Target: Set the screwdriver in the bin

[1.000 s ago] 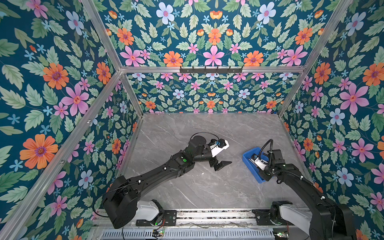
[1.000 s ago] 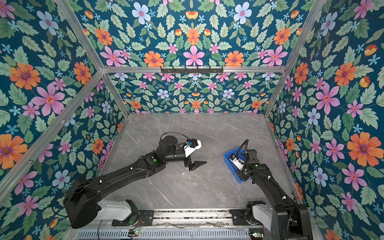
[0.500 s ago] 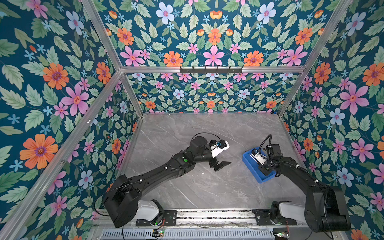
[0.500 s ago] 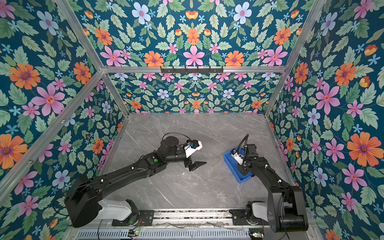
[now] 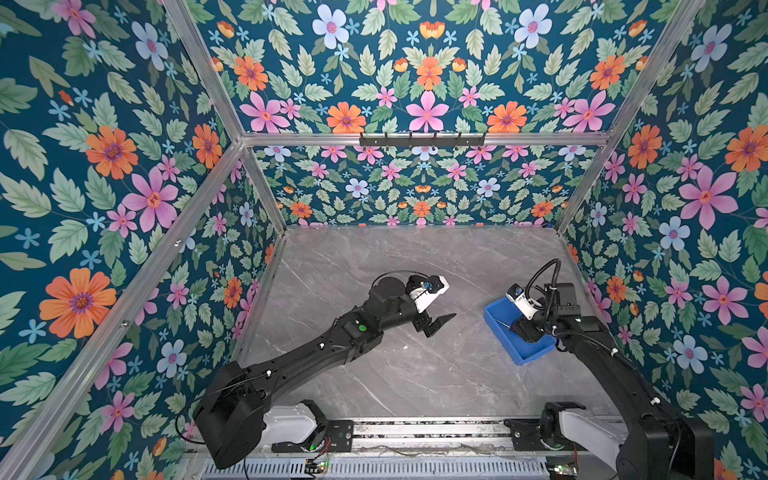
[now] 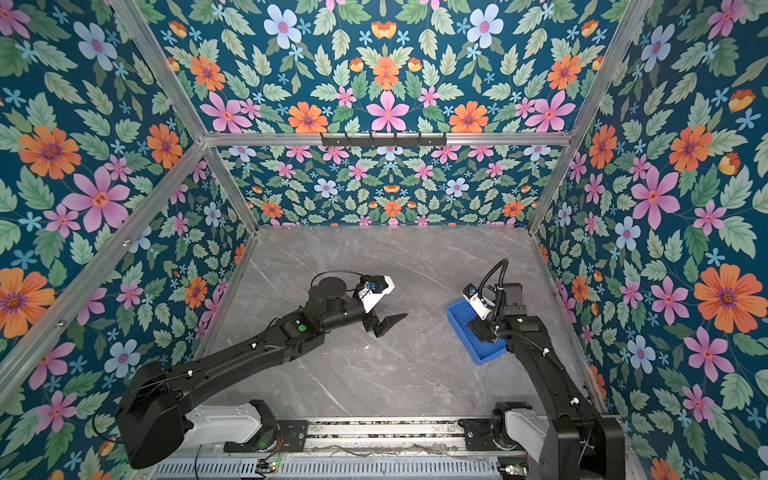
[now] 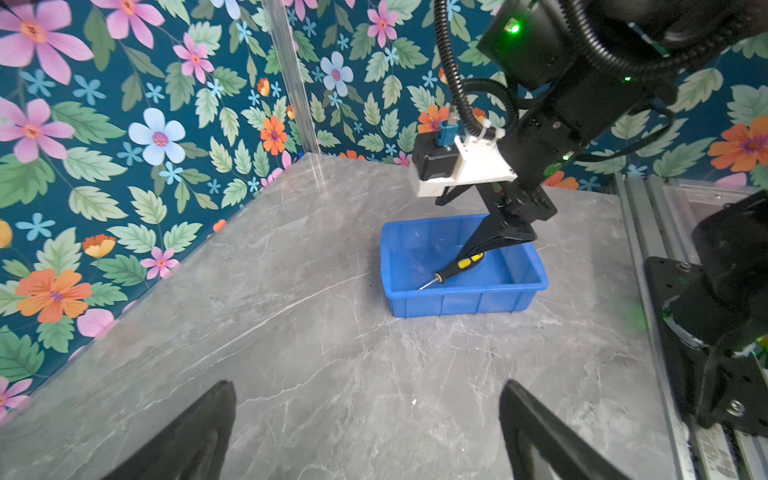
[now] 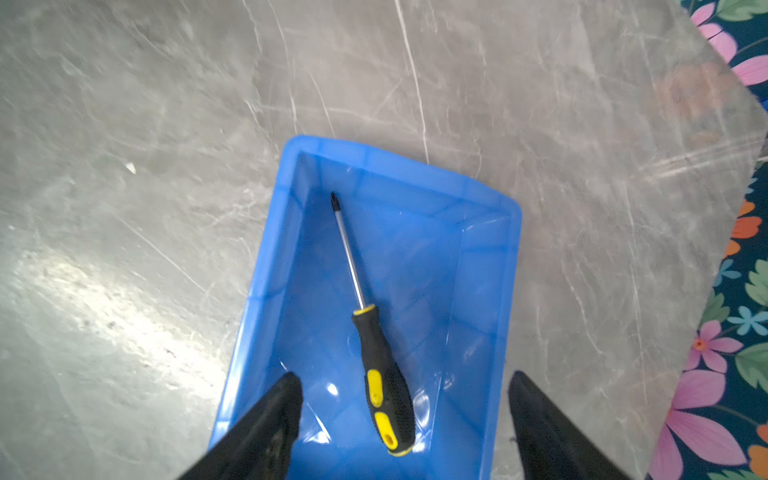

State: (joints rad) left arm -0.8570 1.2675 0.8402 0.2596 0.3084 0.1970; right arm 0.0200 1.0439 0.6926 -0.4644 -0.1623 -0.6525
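Observation:
The screwdriver, with its black-and-yellow handle and thin shaft, lies flat on the floor of the blue bin. My right gripper hovers just over the handle, open, its fingers well apart on either side and not touching it. The left wrist view shows the screwdriver in the bin under the right gripper. In both top views the bin sits at the right, and the right gripper hides the screwdriver. My left gripper hangs open over the table's middle, holding nothing.
Floral walls with aluminium posts close in the grey marble table on three sides. The bin stands close to the right wall. The arms' metal base rail runs along the front edge. A small white speck lies on the table.
My right gripper has gone from shut on the screwdriver to open, and the screwdriver now rests loose in the bin. The left arm has moved a little.

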